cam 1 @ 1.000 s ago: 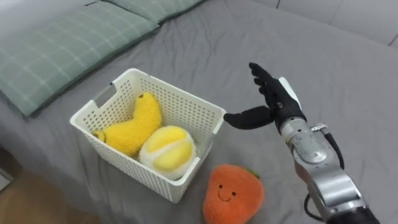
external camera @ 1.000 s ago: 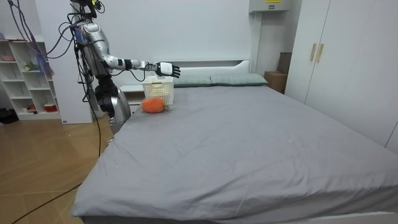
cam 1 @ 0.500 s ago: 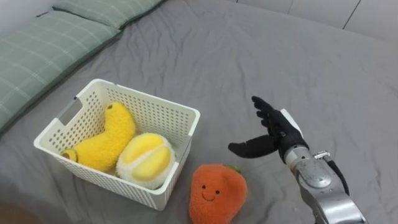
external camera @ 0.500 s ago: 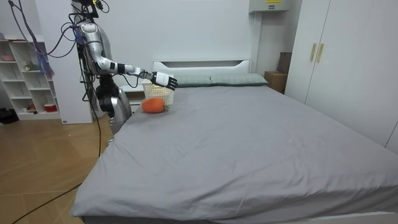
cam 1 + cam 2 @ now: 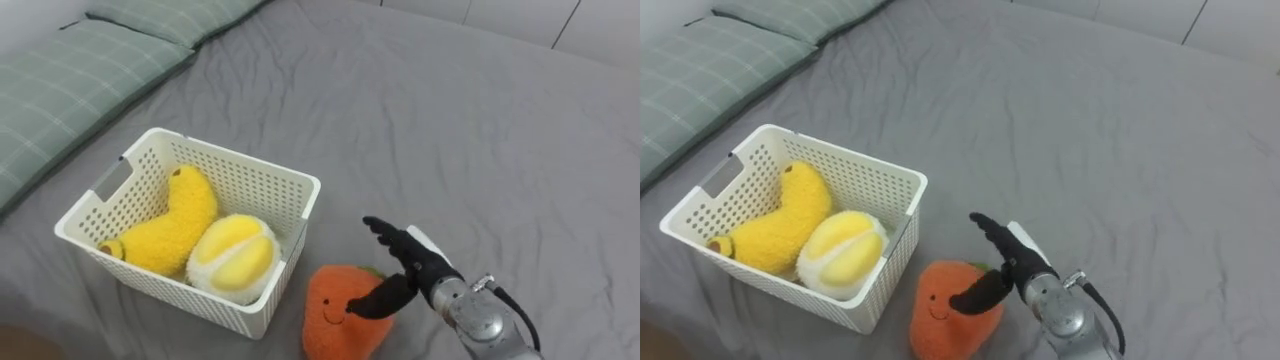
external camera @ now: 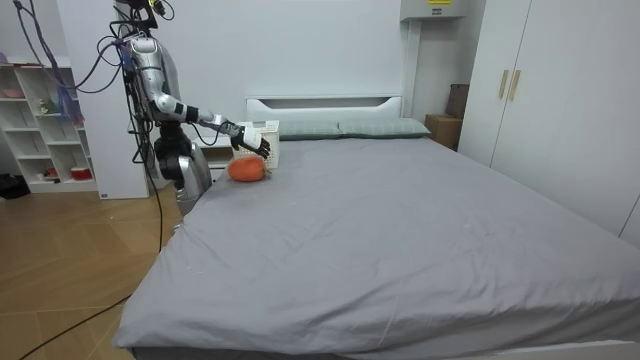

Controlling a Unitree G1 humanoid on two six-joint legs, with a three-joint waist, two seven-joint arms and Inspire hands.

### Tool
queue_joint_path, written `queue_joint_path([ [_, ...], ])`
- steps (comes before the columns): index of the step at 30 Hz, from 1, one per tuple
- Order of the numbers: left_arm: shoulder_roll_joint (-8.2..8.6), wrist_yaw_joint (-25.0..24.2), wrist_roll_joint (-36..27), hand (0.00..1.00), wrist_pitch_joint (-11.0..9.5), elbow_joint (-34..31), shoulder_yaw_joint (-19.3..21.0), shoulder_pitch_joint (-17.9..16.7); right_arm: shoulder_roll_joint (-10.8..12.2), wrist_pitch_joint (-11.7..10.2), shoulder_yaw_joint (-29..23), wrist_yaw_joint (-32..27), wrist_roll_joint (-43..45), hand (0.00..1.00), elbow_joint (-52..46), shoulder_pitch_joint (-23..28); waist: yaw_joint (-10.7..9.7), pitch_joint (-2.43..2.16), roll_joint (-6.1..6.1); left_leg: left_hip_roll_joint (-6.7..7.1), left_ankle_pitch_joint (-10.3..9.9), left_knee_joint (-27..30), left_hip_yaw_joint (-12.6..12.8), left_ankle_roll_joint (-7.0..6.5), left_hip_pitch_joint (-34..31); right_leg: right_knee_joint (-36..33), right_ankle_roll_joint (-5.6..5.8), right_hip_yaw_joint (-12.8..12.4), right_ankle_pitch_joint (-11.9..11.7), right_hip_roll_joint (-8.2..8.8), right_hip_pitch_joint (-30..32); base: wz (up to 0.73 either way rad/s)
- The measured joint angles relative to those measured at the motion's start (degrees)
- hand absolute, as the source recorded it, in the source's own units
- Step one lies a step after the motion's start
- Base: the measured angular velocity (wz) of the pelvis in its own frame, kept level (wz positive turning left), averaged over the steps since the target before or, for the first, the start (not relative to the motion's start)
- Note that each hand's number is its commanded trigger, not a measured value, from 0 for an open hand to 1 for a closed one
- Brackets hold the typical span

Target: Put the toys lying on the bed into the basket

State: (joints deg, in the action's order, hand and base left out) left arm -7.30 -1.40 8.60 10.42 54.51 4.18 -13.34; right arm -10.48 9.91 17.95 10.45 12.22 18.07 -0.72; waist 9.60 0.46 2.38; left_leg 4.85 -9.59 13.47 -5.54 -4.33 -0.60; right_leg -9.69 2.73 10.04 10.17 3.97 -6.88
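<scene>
An orange plush toy with a smiling face lies on the grey bed just right of a white perforated basket. Inside the basket lie a yellow plush banana and a round yellow-and-white plush. My right hand is open, fingers spread, thumb reaching down over the top right of the orange toy. Whether the thumb touches the toy I cannot tell.
Green checked pillows lie at the bed's head, left of the basket. In the room view I stand at the bedside near the head, with a white shelf behind me and wardrobes at the room view's right.
My right hand has dropped and drawn back from open bed towards the orange toy, and now hangs over its top right. Basket and toys stay put.
</scene>
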Motion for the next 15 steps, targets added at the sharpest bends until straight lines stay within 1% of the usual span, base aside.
queue_joint_path([
  [3, -0.05, -0.01, -0.01, 0.00, 0.02, -0.92, -0.85, -0.23, 0.36, 0.25, 0.98, 1.44, 3.73, 0.00, -0.15, -0.01, 0.21, -0.01, -0.05, 0.24, 0.00, 0.33, -1.33, 0.07, -0.78, 0.02, 0.00, 1.30, 0.00, 0.02, 0.08, 0.21],
  [5, 0.13, 0.00, -0.03, 0.00, 0.01, -1.03, -1.01, -0.32, 0.86, 0.42, 0.97, 2.18, 6.64, 0.00, -0.11, -0.02, 0.35, 0.05, -0.24, 0.38, 0.01, 0.61, -1.92, 0.10, -1.10, 0.03, 0.00, 1.86, 0.00, 0.03, 0.09, 0.20],
  [6, 0.28, 0.00, -0.03, 0.00, 0.02, -1.03, -1.04, -0.37, 1.07, 0.69, 0.97, 2.75, 7.81, 0.00, -0.12, -0.02, 0.48, 0.07, -0.43, 0.50, 0.00, 1.01, -2.47, 0.12, -1.45, 0.04, 0.00, 2.52, 0.00, 0.06, 0.09, 0.22],
  [7, 0.36, 0.00, -0.03, 0.00, 0.01, -1.04, -1.07, -0.37, 1.12, 0.85, 0.98, 2.98, 8.18, 0.00, -0.11, -0.02, 0.51, 0.08, -0.49, 0.53, 0.00, 1.25, -2.64, 0.13, -1.71, 0.06, 0.00, 2.88, 0.00, 0.07, 0.10, 0.18],
  [8, 0.57, 0.00, -0.05, 0.00, 0.02, -1.04, -1.14, -0.40, 1.20, 0.94, 1.01, 3.44, 8.60, 0.00, 0.47, -0.07, 0.85, 0.17, -0.60, 0.56, 0.01, 1.35, -2.70, 0.14, -1.77, 0.08, 0.00, 2.94, 0.00, 0.07, 0.09, 0.08],
  [10, 0.93, 0.01, -0.06, 0.00, 0.02, -1.03, -1.13, -0.61, 1.61, 1.18, 1.03, 3.52, 8.68, 0.00, 2.39, -0.08, 1.72, 0.14, -0.67, 0.58, 0.01, 1.39, -2.71, 0.14, -1.75, 0.08, 0.00, 3.09, 0.00, 0.09, 0.02, 0.02],
  [12, 1.34, 0.00, -0.09, 0.00, 0.01, -1.04, -1.15, -1.21, 2.16, 1.42, 1.04, 3.46, 9.08, 0.00, 3.83, -0.12, 2.00, 0.12, -0.59, 0.62, 0.04, 1.42, -2.88, 0.16, -1.76, 0.05, 0.00, 3.48, 0.00, 0.16, -0.05, 0.04],
  [15, 1.79, -0.13, -0.05, 0.00, 0.02, -1.07, -1.16, -1.83, 2.25, 1.38, 1.04, 3.31, 10.53, 0.00, 4.79, -0.48, 2.20, 0.04, -0.25, 0.63, 0.04, 1.46, -2.89, 0.17, -1.77, 0.04, 0.00, 4.23, 0.00, 0.25, -0.10, 0.00],
])
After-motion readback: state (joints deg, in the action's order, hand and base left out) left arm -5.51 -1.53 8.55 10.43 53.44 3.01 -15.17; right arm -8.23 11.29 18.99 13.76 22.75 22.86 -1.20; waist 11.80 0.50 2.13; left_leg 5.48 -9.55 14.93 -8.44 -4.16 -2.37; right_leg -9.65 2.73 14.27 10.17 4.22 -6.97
